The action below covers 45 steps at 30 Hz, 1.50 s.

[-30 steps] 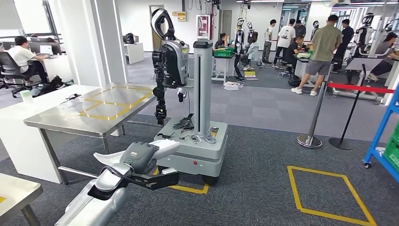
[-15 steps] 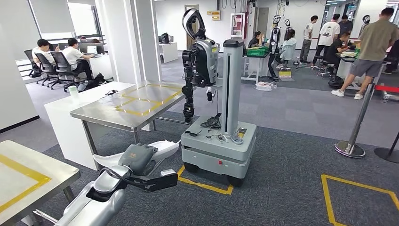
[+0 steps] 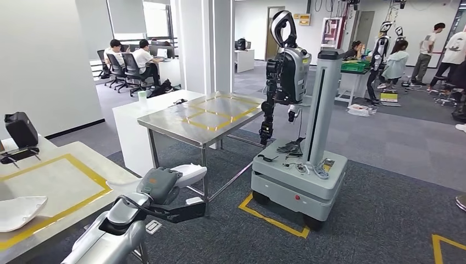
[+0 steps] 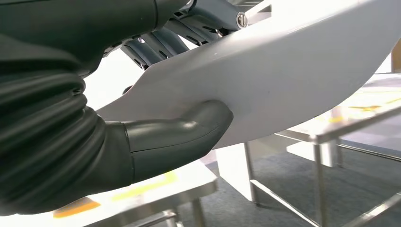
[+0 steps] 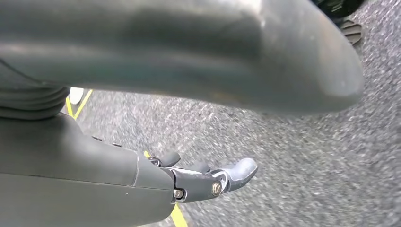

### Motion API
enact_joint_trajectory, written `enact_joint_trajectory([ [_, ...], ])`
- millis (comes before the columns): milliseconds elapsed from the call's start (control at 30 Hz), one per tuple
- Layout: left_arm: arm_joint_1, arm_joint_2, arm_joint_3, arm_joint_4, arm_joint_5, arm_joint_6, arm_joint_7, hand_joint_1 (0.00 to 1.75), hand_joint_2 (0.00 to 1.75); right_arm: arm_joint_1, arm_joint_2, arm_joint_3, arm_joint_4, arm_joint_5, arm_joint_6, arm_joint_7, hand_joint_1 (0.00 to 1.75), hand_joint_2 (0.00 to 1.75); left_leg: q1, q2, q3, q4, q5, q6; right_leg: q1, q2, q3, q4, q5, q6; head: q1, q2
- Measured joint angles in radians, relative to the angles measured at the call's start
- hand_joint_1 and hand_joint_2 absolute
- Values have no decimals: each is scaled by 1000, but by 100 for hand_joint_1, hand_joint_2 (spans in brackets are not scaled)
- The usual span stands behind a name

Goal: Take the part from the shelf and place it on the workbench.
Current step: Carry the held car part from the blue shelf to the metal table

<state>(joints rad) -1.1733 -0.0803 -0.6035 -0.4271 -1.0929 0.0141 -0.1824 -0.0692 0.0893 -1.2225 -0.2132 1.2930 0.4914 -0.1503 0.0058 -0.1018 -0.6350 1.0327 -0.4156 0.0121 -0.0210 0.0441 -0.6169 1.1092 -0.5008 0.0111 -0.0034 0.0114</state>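
My left hand (image 3: pixel 160 188) holds a white curved shell part (image 3: pixel 190 172) out in front of me, above the carpet. In the left wrist view the thumb (image 4: pixel 176 134) presses on the part's (image 4: pixel 293 71) pale face and the dark fingers (image 4: pixel 156 43) wrap over its far edge. The workbench (image 3: pixel 57 177), cream-topped with a yellow tape rectangle, lies low on my left, beside the held part. My right hand (image 5: pixel 208 182) hangs over grey carpet with its fingers loosely out and nothing in them.
Another white shell part (image 3: pixel 19 212) lies on the workbench's near left, and a black device (image 3: pixel 21 129) stands at its far end. A steel table (image 3: pixel 209 118) with yellow tape is ahead. A robot on a wheeled grey base (image 3: pixel 299 179) stands right of it. People sit and stand farther back.
My view has swung left, so the steel table and wheeled robot slid right and the near workbench came into view. My left hand keeps the same hold on the part.
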Motion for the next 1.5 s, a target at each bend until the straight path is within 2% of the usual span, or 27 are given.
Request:
enact_joint_trajectory([
  [67,-2,-1,0,0,0,-1,1,175,175,0,0,0,0,0,0,0,0,0,1,-22,-7,0,4,-13,0,25,26,-62,13,-3,0,0],
  [133,-1,-1,0,1,0,-3,1,175,175,0,0,0,0,0,0,0,0,0,3,-44,-12,-7,12,-29,2,6,29,-67,16,-11,0,0],
  [167,0,1,0,2,0,-3,1,175,175,-1,1,0,0,0,0,0,0,0,2,-35,-16,-5,11,-34,1,-7,33,-71,19,-17,0,0],
  [233,1,4,0,3,1,-3,1,175,175,-1,2,0,0,1,0,-2,0,0,-1,22,-41,42,-21,-45,-2,-32,39,-80,25,-32,-3,0],
  [267,2,5,0,3,2,-3,2,175,175,0,2,0,0,1,0,-3,0,0,-2,59,-65,96,-51,-48,0,-45,41,-82,25,-38,-4,0],
  [300,3,5,0,4,3,-3,2,175,175,1,2,0,0,2,0,-4,0,0,0,80,-94,162,-84,-53,2,-57,41,-82,24,-42,-5,0],
  [367,7,6,0,7,3,-3,3,175,175,3,2,0,0,2,0,-5,0,0,3,93,-136,260,-117,-59,3,-83,41,-81,22,-44,-5,0],
  [400,8,8,0,8,3,-3,3,175,175,3,2,0,0,3,0,-6,0,0,4,95,-134,260,-108,-60,3,-95,41,-80,20,-44,-5,0],
  [467,7,12,1,9,3,-4,5,175,175,2,3,0,0,3,0,-6,0,0,3,116,-78,159,-52,-56,4,-120,44,-77,15,-40,-5,0],
  [500,4,13,1,9,3,-4,7,175,175,2,4,0,0,3,0,-7,0,0,-2,141,-40,91,-28,-52,7,-133,46,-75,11,-36,-5,0],
  [567,-1,12,2,8,3,-5,8,175,175,2,4,0,0,3,0,-8,0,0,-11,174,3,8,-8,-36,14,-156,49,-73,4,-28,-4,0],
  [600,-2,14,2,7,3,-6,9,175,175,1,4,0,0,3,0,-9,0,0,-14,174,6,-1,-11,-29,18,-167,52,-74,2,-23,-4,0],
  [667,-1,19,2,7,3,-7,10,175,175,-1,4,0,0,3,0,-10,0,0,-11,147,5,-6,-8,-16,17,-181,58,-74,-5,-14,-3,0],
  [733,-2,22,2,7,2,-7,15,175,175,-2,4,0,0,3,2,-11,0,0,-4,123,7,-12,-4,-5,12,-134,44,-35,-36,-4,-2,0],
  [800,-2,18,2,7,1,-7,18,175,175,2,5,0,0,3,6,-12,0,0,0,98,6,-14,-2,2,8,-70,-9,78,-94,2,-2,0],
  [867,5,14,2,8,0,-8,19,175,175,5,5,0,0,3,9,-12,0,0,1,68,5,-12,-2,3,7,-52,-67,188,-127,4,-2,0],
  [900,8,14,2,9,0,-8,20,175,175,5,5,0,0,3,9,-12,0,0,1,53,5,-10,-3,3,6,-50,-78,200,-116,5,-2,0],
  [967,10,13,2,9,-2,-8,23,175,175,5,5,0,0,3,9,-13,0,0,5,24,5,-3,-6,-2,1,-38,-49,112,-45,7,-2,0],
  [1033,7,13,2,9,-5,-8,26,175,175,6,6,0,0,3,9,-14,0,0,7,-3,0,7,-10,-14,-8,6,1,-4,5,10,-3,0],
  [1100,5,12,2,9,-9,-8,28,175,175,6,6,0,0,3,9,-13,0,0,9,-28,-10,10,-6,-31,-9,32,19,-45,8,7,-3,0],
  [1167,5,17,2,10,-12,-8,30,175,175,4,7,0,0,3,9,-12,0,0,13,-46,-18,5,1,-45,-6,12,20,-49,10,-6,-4,0],
  [1233,4,23,2,10,-15,-8,33,175,175,2,8,0,0,3,9,-12,0,0,9,-2,-34,32,-16,-53,-6,-12,23,-53,14,-22,-5,0],
  [1300,1,23,3,11,-17,-7,35,175,175,4,8,0,0,3,9,-13,0,0,4,70,-80,133,-67,-57,-1,-37,26,-56,15,-33,-7,0],
  [1367,3,23,3,12,-18,-7,35,175,175,6,8,0,0,3,9,-13,0,0,4,93,-131,246,-109,-56,5,-62,26,-56,13,-38,-7,0],
  [1400,4,23,3,14,-18,-7,35,175,175,6,8,0,0,3,9,-14,0,0,4,95,-139,266,-109,-54,8,-75,26,-56,12,-40,-7,0],
  [1433,5,23,3,15,-19,-7,36,175,175,6,8,0,0,3,9,-15,0,0,2,97,-128,249,-91,-49,11,-88,28,-55,10,-41,-7,0],
  [1500,1,23,3,16,-19,-7,35,175,175,5,9,0,0,3,9,-17,0,0,-7,121,-63,132,-37,-32,16,-114,32,-56,7,-43,-7,0],
])
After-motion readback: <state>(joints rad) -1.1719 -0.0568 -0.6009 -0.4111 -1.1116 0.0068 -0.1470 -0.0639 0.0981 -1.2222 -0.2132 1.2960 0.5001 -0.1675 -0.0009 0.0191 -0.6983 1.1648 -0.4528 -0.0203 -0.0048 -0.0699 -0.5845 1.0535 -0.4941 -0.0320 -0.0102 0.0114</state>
